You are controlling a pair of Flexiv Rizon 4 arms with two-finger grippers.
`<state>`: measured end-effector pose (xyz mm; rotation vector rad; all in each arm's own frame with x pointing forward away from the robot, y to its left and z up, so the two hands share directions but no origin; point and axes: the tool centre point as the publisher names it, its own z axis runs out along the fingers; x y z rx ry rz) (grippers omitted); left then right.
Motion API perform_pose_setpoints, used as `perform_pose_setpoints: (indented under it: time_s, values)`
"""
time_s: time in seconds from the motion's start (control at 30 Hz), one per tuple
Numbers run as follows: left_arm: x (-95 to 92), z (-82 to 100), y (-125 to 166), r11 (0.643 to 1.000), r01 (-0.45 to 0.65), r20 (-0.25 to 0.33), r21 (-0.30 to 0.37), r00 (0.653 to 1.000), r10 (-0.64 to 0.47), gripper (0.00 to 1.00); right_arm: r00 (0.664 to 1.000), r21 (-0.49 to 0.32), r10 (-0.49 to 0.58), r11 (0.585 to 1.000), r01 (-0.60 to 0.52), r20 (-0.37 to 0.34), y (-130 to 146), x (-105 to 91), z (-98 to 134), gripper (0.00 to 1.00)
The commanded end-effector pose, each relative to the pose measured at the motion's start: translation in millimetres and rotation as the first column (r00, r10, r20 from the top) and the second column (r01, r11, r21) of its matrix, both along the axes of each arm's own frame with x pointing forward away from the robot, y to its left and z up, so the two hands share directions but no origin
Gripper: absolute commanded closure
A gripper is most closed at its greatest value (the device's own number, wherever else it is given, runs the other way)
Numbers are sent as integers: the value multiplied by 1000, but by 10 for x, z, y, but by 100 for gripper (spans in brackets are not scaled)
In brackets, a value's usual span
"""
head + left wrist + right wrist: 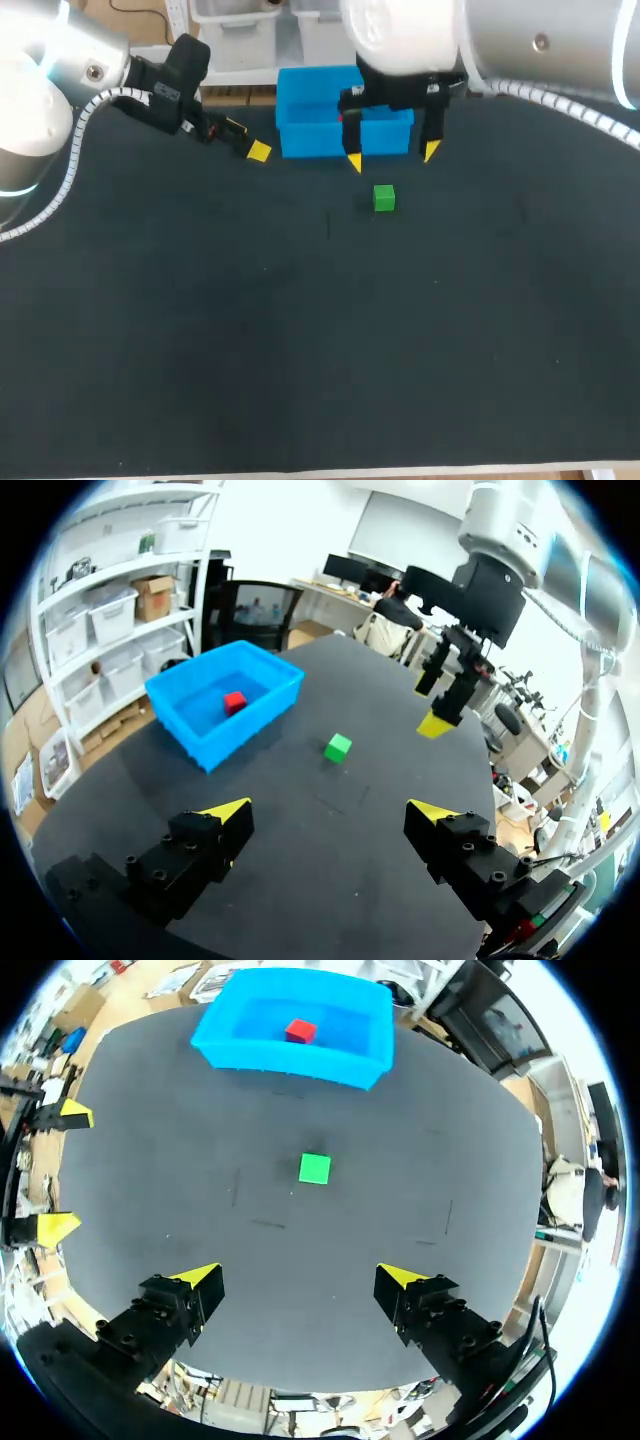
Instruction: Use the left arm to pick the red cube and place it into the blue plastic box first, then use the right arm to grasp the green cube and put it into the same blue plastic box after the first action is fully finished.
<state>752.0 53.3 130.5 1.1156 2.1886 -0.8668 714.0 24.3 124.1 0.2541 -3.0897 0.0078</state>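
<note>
1. The dark worktop (300,350) fills the head view. Its near half carries none of the task's things.
2. The green cube (384,198) sits flat on the worktop around the middle, on the near side of the blue plastic box (320,140) and apart from it. Nothing touches it.
3. The right arm (420,40) comes in from the right and hangs over the strip between the green cube and the blue plastic box. The right jaws point down and are released, with the yellow fingertips (354,162) spread wide and nothing between them. In the right wrist view the green cube (314,1168) lies ahead of the spread fingertips (200,1276), roughly in line with the gap and well clear of both.
4. The blue plastic box stands at the far edge of the worktop, just behind the right jaws in the head view. The red cube (300,1031) rests on its floor, seen in both wrist views (234,702).
5. The left arm (60,60) reaches in from the far left corner. The left jaws are released and hold nothing, with one yellow fingertip (259,151) just left of the blue plastic box without touching it. In the left wrist view the fingertips (228,810) stand wide apart, with the green cube (338,747) and the blue plastic box (215,745) well ahead of them.
</note>
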Motion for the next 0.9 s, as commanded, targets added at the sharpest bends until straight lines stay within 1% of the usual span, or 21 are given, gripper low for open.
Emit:
perform_pose_setpoints:
  time_s: [0.03, 0.1, 0.2, 0.27, 0.33, 0.37, 0.63, 0.9]
  values:
    - [-2, -12, 8, 1000, 2, 4, -4, 1000, -1, 0, 991, 32, -24, 999, 20, 128, -9, -31, -84, 0]
    - [-2, -12, 8, 1000, 2, 4, -4, 1000, -1, 0, 985, 30, -33, 999, 28, 168, 19, 7, -95, 0]
    - [-2, -12, 8, 1000, 2, 4, -4, 1000, -1, 0, 980, 26, -33, 999, 29, 198, 78, 72, -133, 0]
    - [-2, -12, 8, 1000, 2, 4, -4, 1000, -1, 0, 977, 2, -27, 1000, 27, 211, 135, 118, -176, 0]
    - [-2, -12, 8, 1000, 2, 4, -4, 1000, -1, 0, 976, -6, -19, 1000, 21, 215, 191, 161, -230, 0]
    - [-2, -12, 8, 1000, 2, 4, -4, 1000, -1, 0, 977, -25, -21, 999, 27, 212, 215, 178, -257, 0]
    - [-2, -12, 8, 1000, 2, 4, -4, 1000, -1, 0, 978, -37, -10, 999, 18, 210, 372, 323, -509, 0]
    - [-2, -12, 8, 1000, 2, 4, -4, 1000, -1, 0, 981, -60, -25, 998, 37, 193, 331, 465, -667, 0]
